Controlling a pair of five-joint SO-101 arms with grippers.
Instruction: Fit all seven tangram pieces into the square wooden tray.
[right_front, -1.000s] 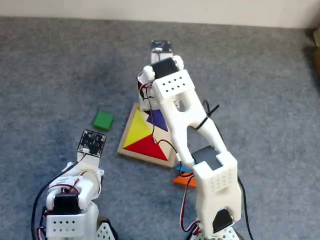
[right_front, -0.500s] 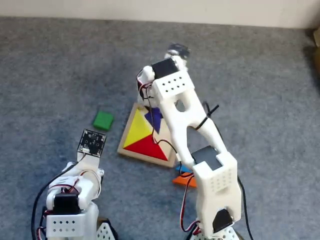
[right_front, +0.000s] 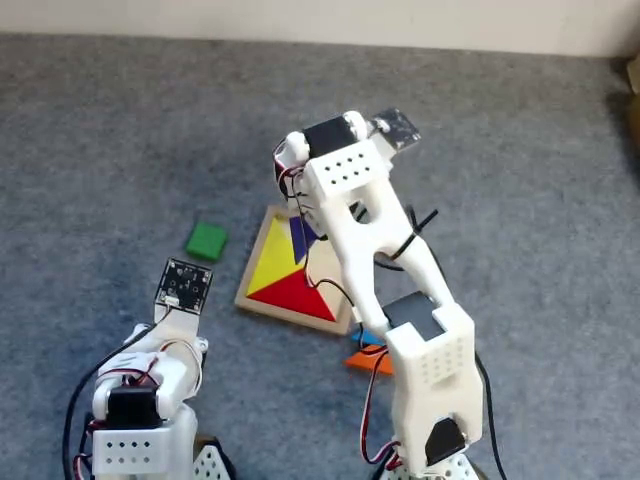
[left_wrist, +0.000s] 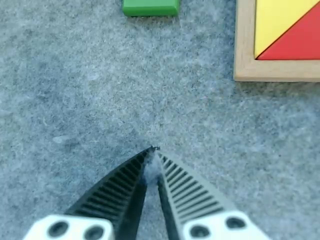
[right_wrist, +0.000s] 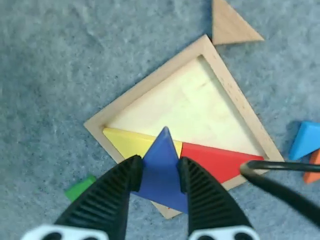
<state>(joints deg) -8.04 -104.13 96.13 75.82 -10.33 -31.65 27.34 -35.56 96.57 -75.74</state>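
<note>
Right gripper (right_wrist: 159, 162) pinched the blue triangle (right_wrist: 163, 189) by its slanted edges over the tray (right_wrist: 150, 86); light, stiff, probably slippery wood; left gripper (left_wrist: 152, 151) closed, empty.

The high camera hangs above the bench (right_front: 120, 130), on the side of the arms' bases, looking down and far enough off to take in both arms. The left wrist camera sits low, sighting along its hand (left_wrist: 152, 150) close over the bench. The right wrist camera rides higher, looking down past its hand (right_wrist: 159, 161) and the blue piece (right_wrist: 161, 177) it grips. All three share the tray (right_front: 290, 314) and the green piece (right_front: 207, 241).
</note>
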